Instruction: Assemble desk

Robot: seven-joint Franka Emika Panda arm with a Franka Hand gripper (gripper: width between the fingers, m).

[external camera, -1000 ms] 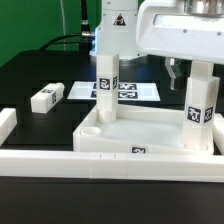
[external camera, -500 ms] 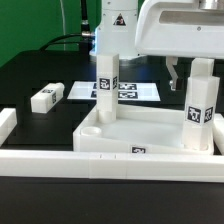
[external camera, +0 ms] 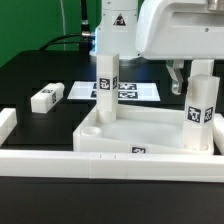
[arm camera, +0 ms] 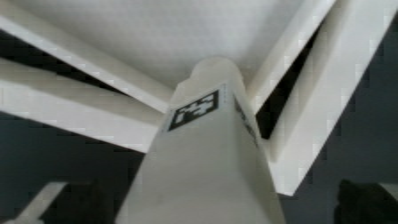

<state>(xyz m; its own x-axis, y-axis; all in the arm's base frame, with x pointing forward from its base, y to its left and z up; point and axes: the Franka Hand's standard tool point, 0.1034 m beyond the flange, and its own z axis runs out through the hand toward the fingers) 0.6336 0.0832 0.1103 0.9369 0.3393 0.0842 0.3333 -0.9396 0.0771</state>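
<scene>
The white desk panel [external camera: 140, 130] lies near the table's front with its raised rim up. One tagged white leg [external camera: 106, 88] stands upright in its back corner on the exterior view's left. A second leg [external camera: 200, 112] stands upright in the corner on the exterior view's right. My gripper [external camera: 196, 74] hangs over this second leg, open, its fingers apart on either side of the leg's top. In the wrist view that leg [arm camera: 210, 150] fills the middle, with the panel [arm camera: 178, 30] beyond it. A third leg [external camera: 45, 97] lies loose on the black table.
The marker board [external camera: 130, 91] lies flat behind the panel. A long low white border bar [external camera: 100, 165] runs along the front, and another bar [external camera: 7, 122] stands at the exterior view's left. The robot's white base [external camera: 115, 25] rises at the back.
The jaws have spread slightly wider round the top of the right-hand leg. The leg stays upright in its socket, and nothing else has moved.
</scene>
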